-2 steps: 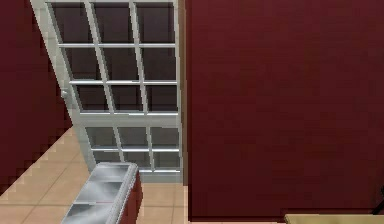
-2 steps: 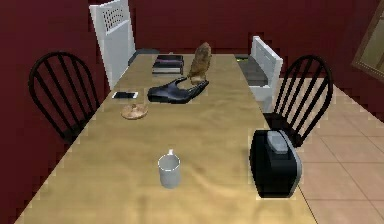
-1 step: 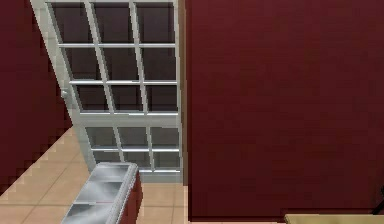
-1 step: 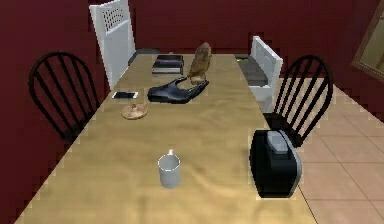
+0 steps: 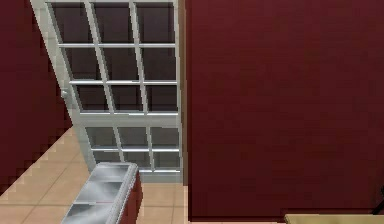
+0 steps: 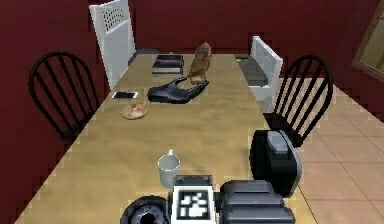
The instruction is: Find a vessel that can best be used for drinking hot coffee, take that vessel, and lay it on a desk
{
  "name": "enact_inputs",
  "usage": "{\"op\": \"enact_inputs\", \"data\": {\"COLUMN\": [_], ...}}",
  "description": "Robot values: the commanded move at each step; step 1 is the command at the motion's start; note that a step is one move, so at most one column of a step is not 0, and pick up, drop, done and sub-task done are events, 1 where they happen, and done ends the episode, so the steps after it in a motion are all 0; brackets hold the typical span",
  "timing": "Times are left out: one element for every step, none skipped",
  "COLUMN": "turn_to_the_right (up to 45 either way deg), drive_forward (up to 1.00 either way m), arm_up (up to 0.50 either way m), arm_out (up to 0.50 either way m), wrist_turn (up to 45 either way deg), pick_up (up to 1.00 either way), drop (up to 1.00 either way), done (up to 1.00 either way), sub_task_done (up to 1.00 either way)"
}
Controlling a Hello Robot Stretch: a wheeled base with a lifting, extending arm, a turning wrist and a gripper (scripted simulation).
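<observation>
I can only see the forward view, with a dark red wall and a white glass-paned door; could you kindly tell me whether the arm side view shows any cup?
Observer: Yes, a small white cylindrical mug stands on a long light wooden table.
Operator: Thank you. What stands nearest to it?
Observer: A black coffee machine stands on the table toward the arm side view's right, apart from the mug.
Operator: And where are the jaws?
Observer: At the arm side view's bottom edge, lower in the picture than the mug. I cannot tell whether they hold anything.
</observation>
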Motion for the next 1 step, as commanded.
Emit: {"op": "enact_inputs", "data": {"turn_to_the_right": [0.0], "drive_forward": [0.0], "arm_up": [0.0], "arm_out": [0.18], "wrist_turn": [0.0], "pick_up": [0.0], "drop": [0.0], "done": [0.0], "sub_task_done": [0.0]}}
